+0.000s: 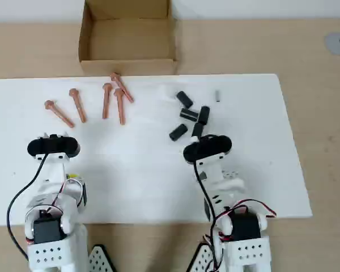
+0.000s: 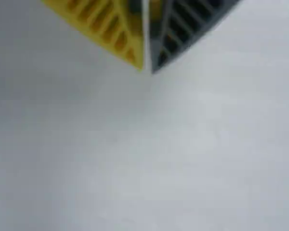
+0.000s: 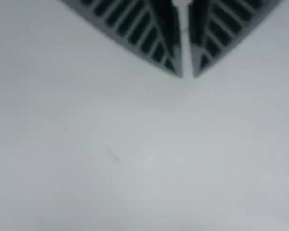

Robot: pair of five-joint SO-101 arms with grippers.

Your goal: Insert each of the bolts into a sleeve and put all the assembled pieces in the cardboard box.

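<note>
Overhead, the cardboard box (image 1: pixel 127 39) stood open at the far edge of the wooden table (image 1: pixel 323 102), touching the far edge of a white sheet (image 1: pixel 141 170). Five copper-coloured bolts (image 1: pixel 106 100) lay loose on the sheet in front of the box, spread toward the left, none of them in a sleeve. Five black sleeves (image 1: pixel 188 115) lay in a loose cluster to the right of the bolts, well apart from them. The left arm (image 1: pixel 52 146) sat near the leftmost bolt. The right arm (image 1: pixel 207 148) sat just beside the nearest sleeves.

From the left wrist, the left gripper (image 2: pixel 147 67) pointed down at bare white sheet. Its yellow finger (image 2: pixel 116 33) and dark finger (image 2: pixel 183 31) were drawn together at the tips with only a thin line between them, holding nothing.

From the right wrist, the right gripper (image 3: pixel 187 73) also hung over plain white sheet, its two dark fingers (image 3: pixel 139 33) brought together, a narrow pale slit between them and nothing clamped.
</note>
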